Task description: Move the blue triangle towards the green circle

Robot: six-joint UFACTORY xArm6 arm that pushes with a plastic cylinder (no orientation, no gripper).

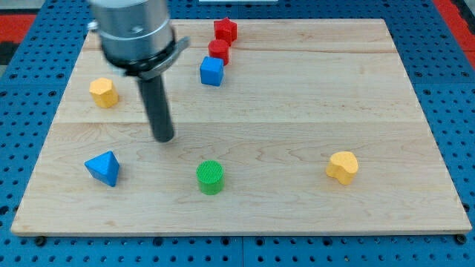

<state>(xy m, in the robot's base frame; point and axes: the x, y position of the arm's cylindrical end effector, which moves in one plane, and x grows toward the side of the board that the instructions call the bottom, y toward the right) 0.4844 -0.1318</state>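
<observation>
The blue triangle [103, 167] lies on the wooden board [297, 111] near the view's lower left. The green circle [210, 176] stands to its right, near the bottom middle, well apart from it. My tip [164, 138] is on the board above and between the two, up and to the right of the blue triangle and up and to the left of the green circle. It touches neither block.
A yellow block [104, 92] sits at the left. A blue cube [211, 71] and two red blocks [219, 50] [225, 30] cluster at the top middle. A yellow heart-shaped block [342, 167] sits at the lower right.
</observation>
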